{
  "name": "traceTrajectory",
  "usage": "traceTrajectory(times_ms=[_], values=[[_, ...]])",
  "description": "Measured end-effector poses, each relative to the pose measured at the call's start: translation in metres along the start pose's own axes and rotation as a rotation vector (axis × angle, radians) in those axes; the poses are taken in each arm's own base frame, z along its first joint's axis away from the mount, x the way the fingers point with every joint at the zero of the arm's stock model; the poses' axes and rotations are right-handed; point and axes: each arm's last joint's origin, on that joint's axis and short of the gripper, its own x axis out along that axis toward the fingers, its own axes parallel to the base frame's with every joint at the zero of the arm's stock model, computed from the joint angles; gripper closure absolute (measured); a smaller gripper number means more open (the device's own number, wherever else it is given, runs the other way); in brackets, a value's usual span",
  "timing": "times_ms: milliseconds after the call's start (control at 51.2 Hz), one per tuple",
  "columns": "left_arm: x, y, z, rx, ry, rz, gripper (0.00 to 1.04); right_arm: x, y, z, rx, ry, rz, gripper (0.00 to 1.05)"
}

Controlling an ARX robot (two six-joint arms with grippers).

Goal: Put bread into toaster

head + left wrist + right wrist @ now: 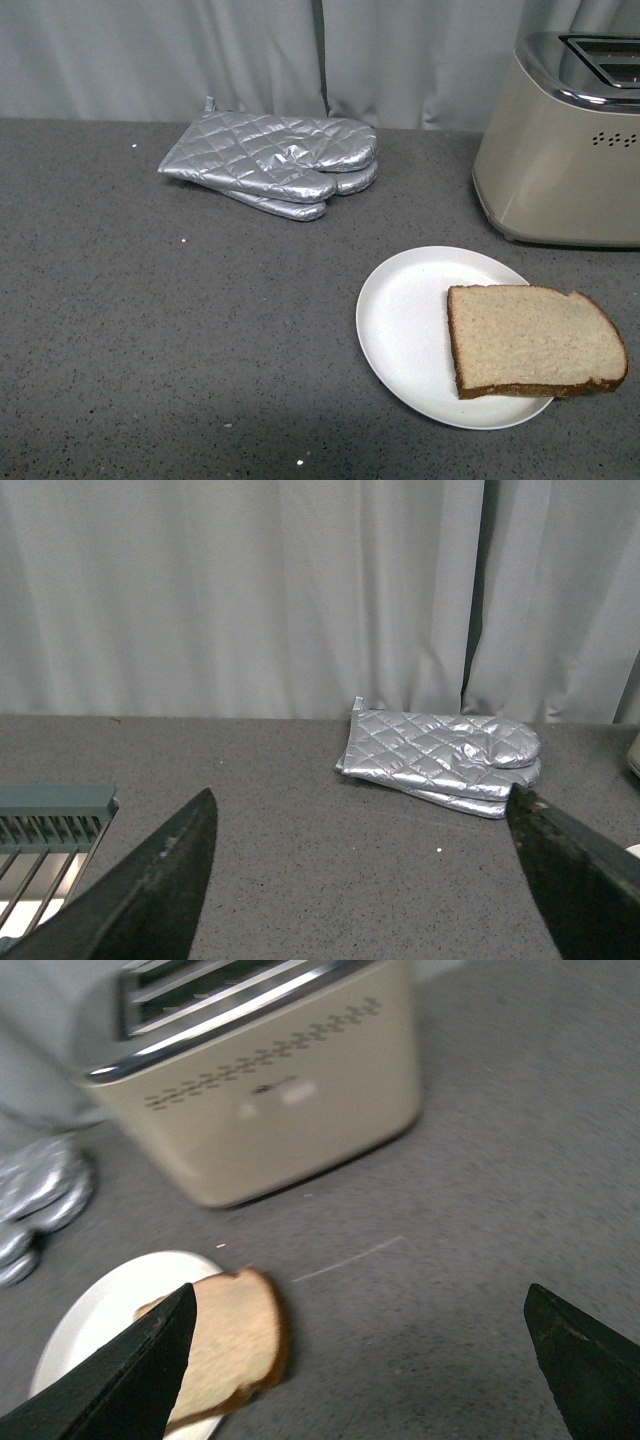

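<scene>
Neither arm shows in my front camera. On the left wrist feed, the left fingers (150,890) are spread wide with nothing between them, held low and level over the worktop (280,810) and pointing towards the curtain (240,590). On the right wrist feed, which is blurred, the right fingers (130,1380) are also released and wide apart, angled down at the worktop beside the toaster (560,150).

I count one slice of bread (535,340). It lies flat on the one white plate (410,330), overhanging the plate's right rim, just in front of the one toaster. Two slots show in the toaster's chrome top. Silver quilted oven mitts (275,160) lie stacked by the curtain. I make them two but cannot be sure. One green-framed wire rack (50,830) shows on the left wrist feed.
</scene>
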Motion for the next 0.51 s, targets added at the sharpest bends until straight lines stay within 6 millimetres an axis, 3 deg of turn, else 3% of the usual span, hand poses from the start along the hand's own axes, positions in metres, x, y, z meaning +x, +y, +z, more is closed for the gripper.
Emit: traceTrajectory(times_ms=[78, 312, 507], values=[[0.0, 0.0, 0.0, 0.001, 0.0, 0.001, 0.05, 0.023, -0.006, -0.006, 0.09, 0.046, -0.093, 0.09], [0.0, 0.0, 0.0, 0.002, 0.0, 0.0, 0.07, 0.051, -0.004, -0.042, 0.229, 0.195, -0.146, 0.09], [0.0, 0.0, 0.0, 0.002, 0.0, 0.0, 0.07, 0.067, 0.01, -0.063, 0.285, 0.226, -0.11, 0.09]])
